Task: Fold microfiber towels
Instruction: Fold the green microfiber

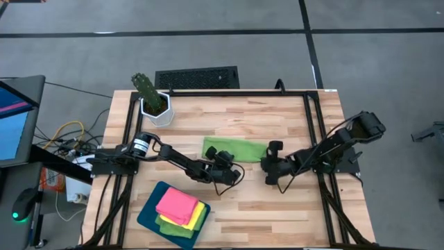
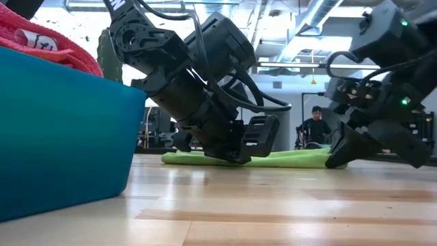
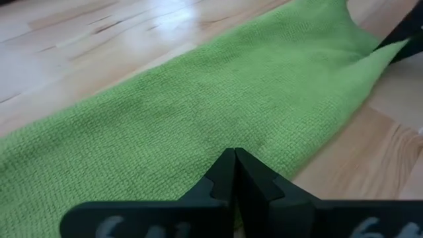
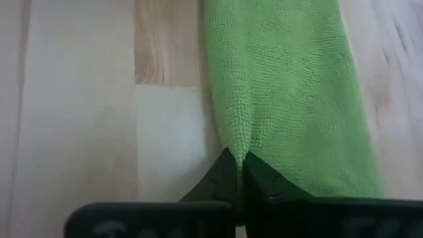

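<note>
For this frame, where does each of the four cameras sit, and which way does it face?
High: overhead, looking straight down on the table, both arms, tray of folded towels.
Low: table height, looking level across; both arms descend to the green towel.
Left wrist: past the shut left end effector onto the towel.
Right wrist: past the right end effector pinching the towel's edge.
Shared: all four show the green towel.

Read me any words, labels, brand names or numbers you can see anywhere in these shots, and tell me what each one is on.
None can be read for certain.
Left gripper: pale raised marks on its housing, too blurred to read.
Right gripper: faint marks on its housing, also unreadable.
Pink towel: a small white tag, print too small to read.
Green towel: no text visible.
</note>
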Robot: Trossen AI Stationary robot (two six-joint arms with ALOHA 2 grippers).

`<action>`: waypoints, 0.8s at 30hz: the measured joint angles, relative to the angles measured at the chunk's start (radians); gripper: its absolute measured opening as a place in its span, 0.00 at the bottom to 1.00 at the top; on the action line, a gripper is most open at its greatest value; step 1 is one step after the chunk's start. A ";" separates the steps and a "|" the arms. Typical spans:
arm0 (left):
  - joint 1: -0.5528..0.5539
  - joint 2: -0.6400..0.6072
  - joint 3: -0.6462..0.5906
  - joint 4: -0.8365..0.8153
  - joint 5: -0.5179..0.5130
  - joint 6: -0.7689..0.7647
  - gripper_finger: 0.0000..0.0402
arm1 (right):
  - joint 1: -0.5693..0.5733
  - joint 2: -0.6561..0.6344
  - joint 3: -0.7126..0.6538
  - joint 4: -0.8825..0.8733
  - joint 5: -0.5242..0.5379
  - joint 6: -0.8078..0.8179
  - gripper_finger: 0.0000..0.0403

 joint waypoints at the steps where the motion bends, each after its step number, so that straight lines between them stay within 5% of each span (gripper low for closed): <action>1: 0.000 0.000 0.000 0.003 0.001 0.000 0.00 | -0.009 -0.007 0.025 -0.044 -0.009 -0.022 0.06; 14: 0.000 0.002 0.000 0.023 0.013 0.022 0.00 | -0.152 -0.012 0.287 -0.134 -0.070 -0.368 0.06; 20: -0.001 0.003 -0.001 0.061 0.035 0.074 0.00 | -0.226 0.030 0.310 -0.020 -0.272 -0.435 0.06; 24: -0.001 0.003 -0.001 0.076 0.047 0.109 0.00 | -0.242 0.076 0.310 0.042 -0.297 -0.495 0.05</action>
